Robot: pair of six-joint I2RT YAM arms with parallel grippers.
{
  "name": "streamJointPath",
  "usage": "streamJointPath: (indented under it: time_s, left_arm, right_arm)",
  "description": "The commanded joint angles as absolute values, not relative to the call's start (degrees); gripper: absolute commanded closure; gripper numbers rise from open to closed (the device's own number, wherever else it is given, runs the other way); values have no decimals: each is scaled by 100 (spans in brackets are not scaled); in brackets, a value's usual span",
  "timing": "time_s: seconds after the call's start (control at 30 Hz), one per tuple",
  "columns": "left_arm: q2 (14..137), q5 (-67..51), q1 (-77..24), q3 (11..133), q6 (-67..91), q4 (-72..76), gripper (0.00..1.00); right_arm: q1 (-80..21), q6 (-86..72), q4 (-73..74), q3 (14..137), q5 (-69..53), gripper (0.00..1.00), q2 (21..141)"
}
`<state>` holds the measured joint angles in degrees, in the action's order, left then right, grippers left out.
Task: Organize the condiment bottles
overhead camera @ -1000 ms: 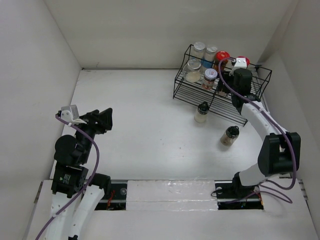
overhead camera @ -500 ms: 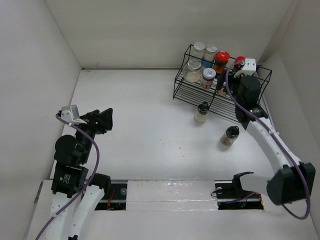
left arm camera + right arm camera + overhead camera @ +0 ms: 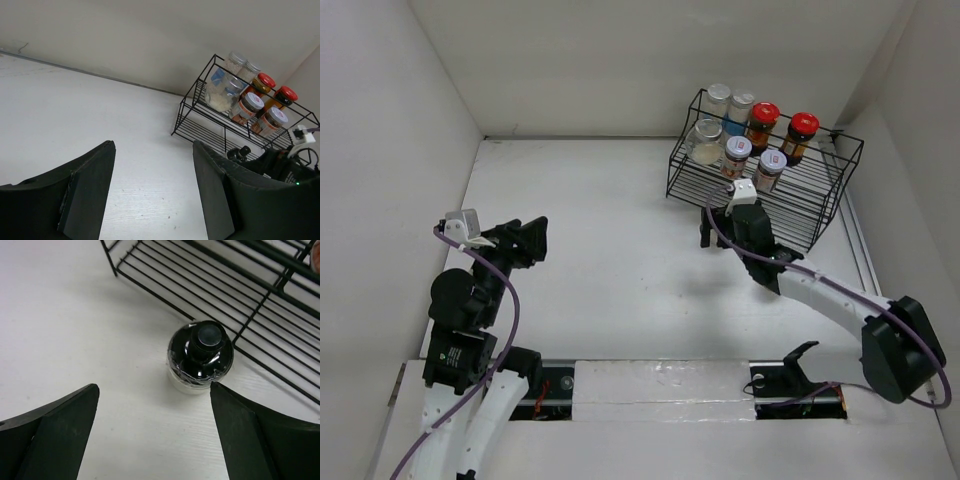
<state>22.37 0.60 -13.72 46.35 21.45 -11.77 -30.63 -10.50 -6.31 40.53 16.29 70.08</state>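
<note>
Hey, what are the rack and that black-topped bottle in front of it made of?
Rack: thin black rods, probably coated metal wire, fairly matte. Black-topped bottle: glossy cap with sharp highlights, likely plastic; pale body below could be glass or plastic, too hidden to tell.

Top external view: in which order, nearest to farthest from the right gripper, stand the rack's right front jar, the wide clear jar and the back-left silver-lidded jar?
1. The right front jar, on the rack, just beyond the right gripper.
2. The wide clear jar, at the left end of the front row.
3. The silver-lidded jar, in the back left corner.
</note>
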Motion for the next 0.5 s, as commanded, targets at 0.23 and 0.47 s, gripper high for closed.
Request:
streamJointPath:
  time_s: [0.23, 0.47]
  left_arm:
    - [2285, 18, -1345, 4544, 2074, -896, 41]
    - [2338, -35, -1345, 4544, 2074, -835, 41]
  right_arm:
    - [-3032, -1046, -738, 4868, 2610, 11, 7874]
    - [-2708, -1046, -852, 5036, 2751, 16, 8077]
